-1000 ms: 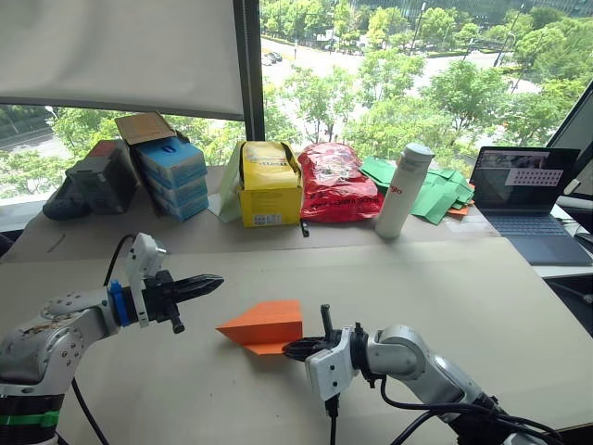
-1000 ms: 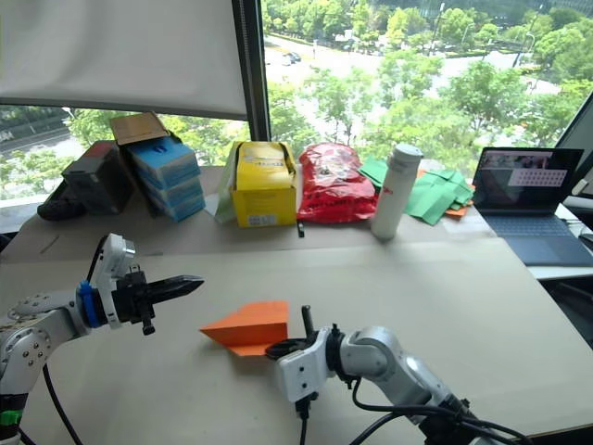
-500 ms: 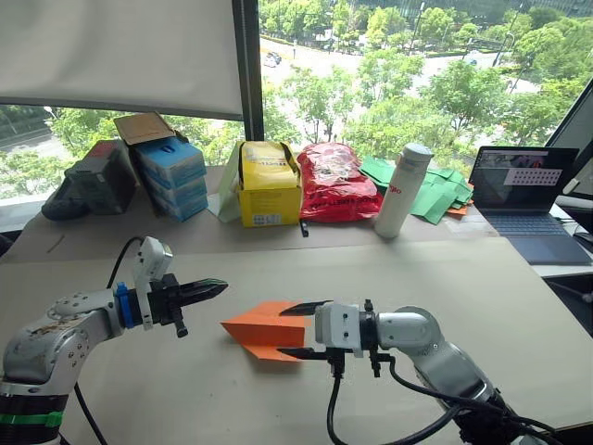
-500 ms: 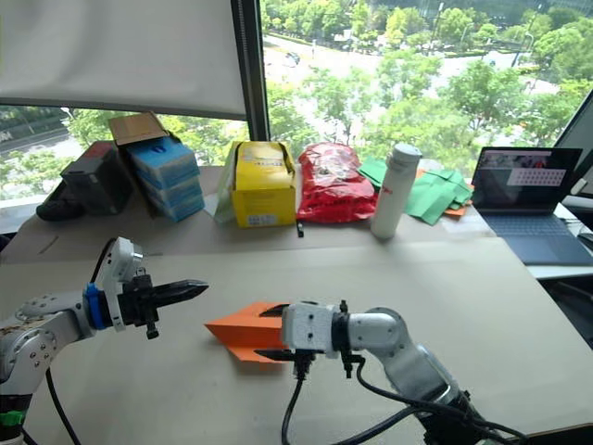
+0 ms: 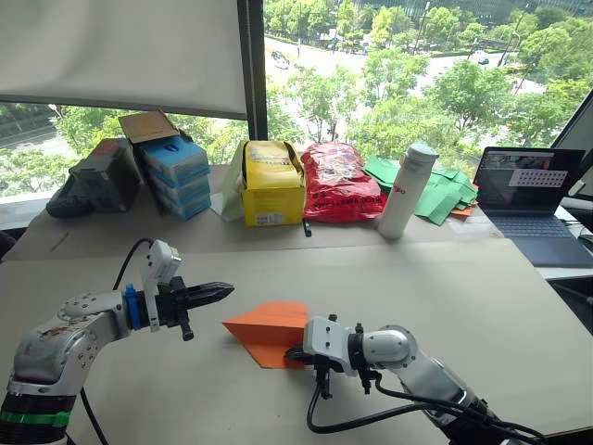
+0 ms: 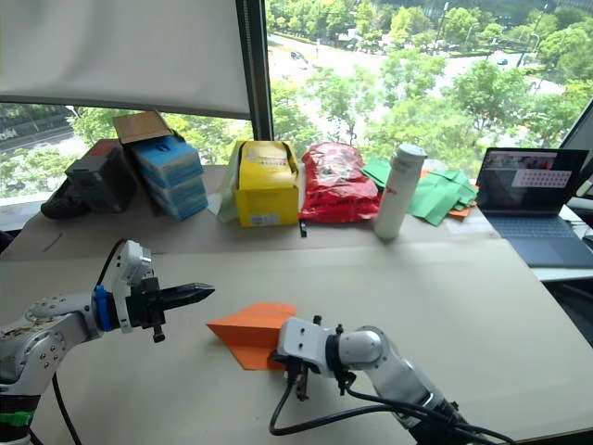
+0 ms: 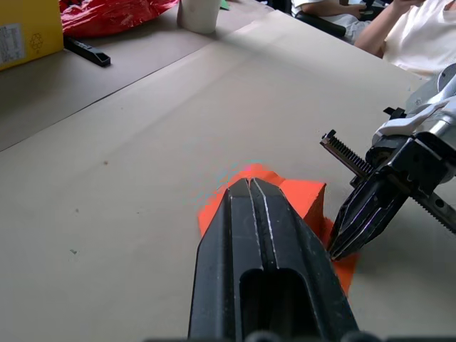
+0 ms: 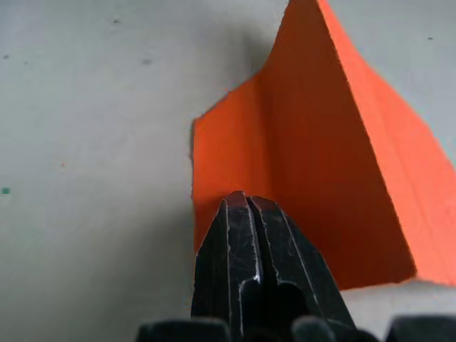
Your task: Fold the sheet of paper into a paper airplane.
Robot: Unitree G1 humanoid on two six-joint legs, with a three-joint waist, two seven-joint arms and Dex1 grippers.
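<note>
Both tools have their fingers pressed together, holding nothing. The paper airplane [image 5: 269, 332] lies flat on the surface [image 5: 445, 287], between them. Right tool [image 5: 298, 353] tip touches its near right edge; left tool [image 5: 215, 295] hovers just left of it.

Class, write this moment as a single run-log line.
paper airplane: flat on table | left gripper: shut, empty, hovering beside it | right gripper: shut, tips at its rear edge

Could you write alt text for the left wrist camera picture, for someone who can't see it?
The left gripper, its two black fingers closed together, points over a folded orange paper airplane lying on a brown table. The right gripper, also closed, presses its tips down on the paper's far side. A yellow box and a red bag sit beyond.
</note>
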